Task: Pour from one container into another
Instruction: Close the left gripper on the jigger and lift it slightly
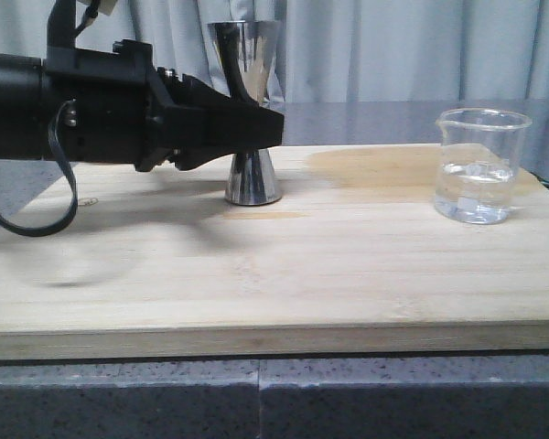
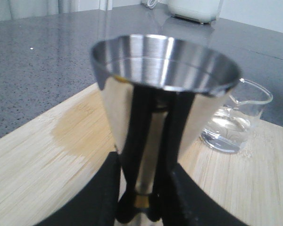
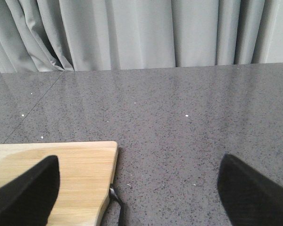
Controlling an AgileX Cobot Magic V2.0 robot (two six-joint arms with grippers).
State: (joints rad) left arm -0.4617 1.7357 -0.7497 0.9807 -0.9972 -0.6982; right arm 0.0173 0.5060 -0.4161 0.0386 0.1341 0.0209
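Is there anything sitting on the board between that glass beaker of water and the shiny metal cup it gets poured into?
Nothing visible does. The wooden board between the beaker and the jigger is bare. The left end effector is at the jigger's waist, coming from the left.

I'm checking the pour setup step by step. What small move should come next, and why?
Probably bring the right gripper over to the beaker. The left gripper is already at the jigger's waist, while the beaker, part full of clear liquid, stands untouched on the board and the right fingers are open over the counter.
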